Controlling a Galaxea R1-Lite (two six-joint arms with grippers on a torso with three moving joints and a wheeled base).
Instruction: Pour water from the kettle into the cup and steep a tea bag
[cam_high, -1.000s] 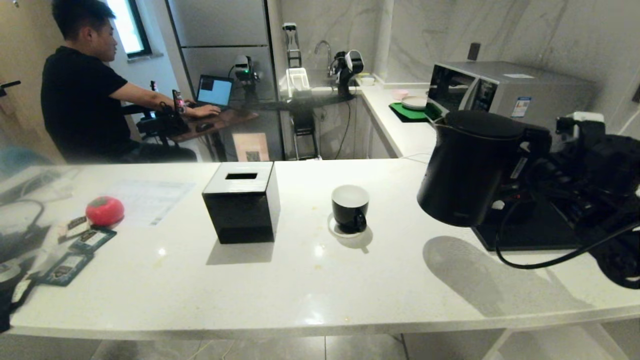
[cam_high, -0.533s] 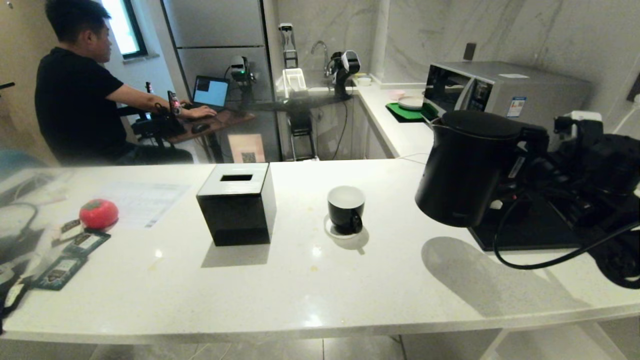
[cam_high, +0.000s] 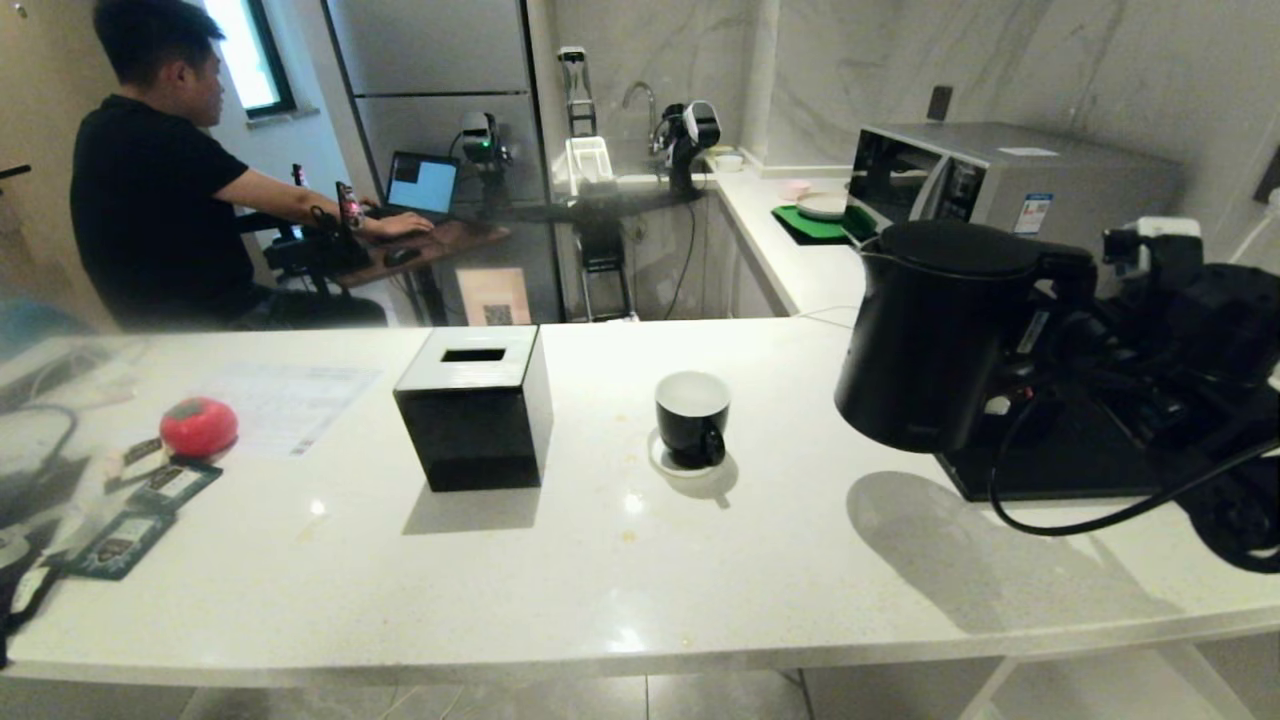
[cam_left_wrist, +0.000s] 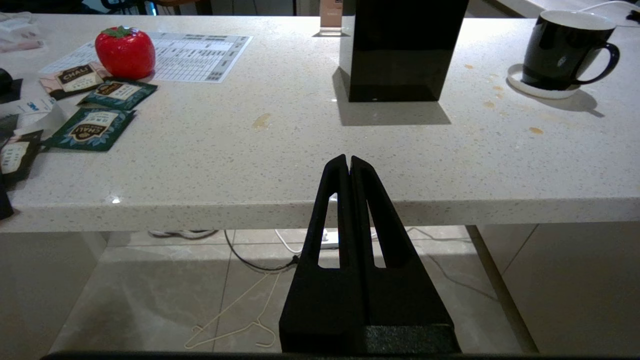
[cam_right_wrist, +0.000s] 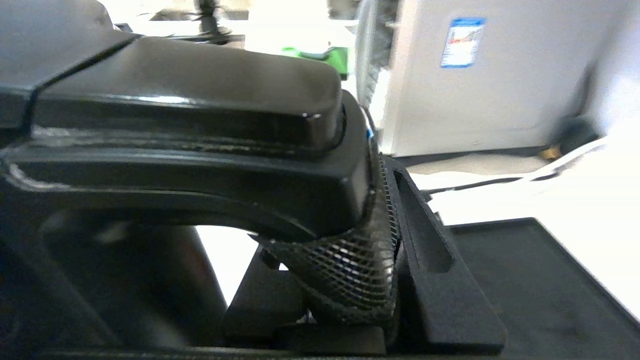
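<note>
The matte black kettle (cam_high: 930, 340) hangs in the air at the right, just left of its black tray, and casts a shadow on the counter. My right gripper (cam_high: 1062, 325) is shut on the kettle's loop handle (cam_right_wrist: 200, 150); in the right wrist view the right gripper (cam_right_wrist: 345, 240) has its meshed pads pressed against that handle. The black cup (cam_high: 695, 415) with a white inside stands on a white coaster mid-counter, left of the kettle, and is also the cup (cam_left_wrist: 565, 50) in the left wrist view. My left gripper (cam_left_wrist: 348, 160) is shut and empty, parked in front of the counter's front edge. The tea bags are in the teal sachets at the far left.
A black tissue box (cam_high: 475, 410) stands left of the cup. Teal sachets (cam_high: 170, 485) and a red strawberry-shaped object (cam_high: 198, 427) lie at the far left. A black tray (cam_high: 1060, 460) and microwave (cam_high: 1000, 180) sit at the right. A person (cam_high: 150, 200) sits at a desk behind.
The whole picture has slid slightly left, so the camera moved. The kettle stays held at about the same height and place. The left arm is still.
</note>
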